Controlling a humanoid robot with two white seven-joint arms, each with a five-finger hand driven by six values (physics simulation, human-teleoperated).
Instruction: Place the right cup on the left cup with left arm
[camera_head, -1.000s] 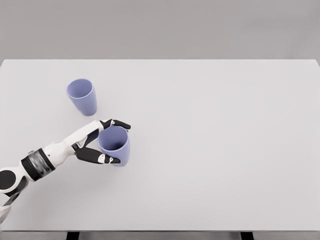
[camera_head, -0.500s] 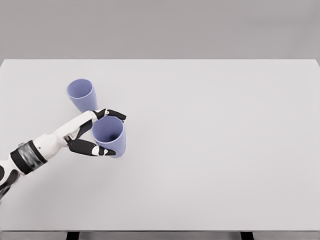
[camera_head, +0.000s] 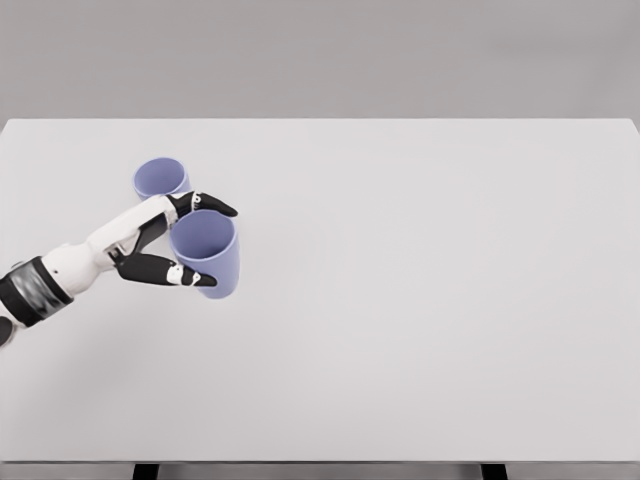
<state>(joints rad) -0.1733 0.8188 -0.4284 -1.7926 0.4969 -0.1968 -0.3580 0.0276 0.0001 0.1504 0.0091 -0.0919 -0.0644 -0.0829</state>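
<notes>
Two blue-violet cups are in the head view. One cup stands upright on the white table at the far left, partly hidden by my hand. The other cup is held upright, lifted off the table, just right of and nearer than the standing one. My left hand is shut on this held cup, dark fingers over its far rim and thumb along its near side. The white left forearm comes in from the left edge.
The table's left edge lies close to the standing cup. Its front edge runs along the bottom of the picture. A grey wall rises behind the far edge.
My left hand has lifted the held cup and carried it up and to the left, toward the standing cup, which has not moved.
</notes>
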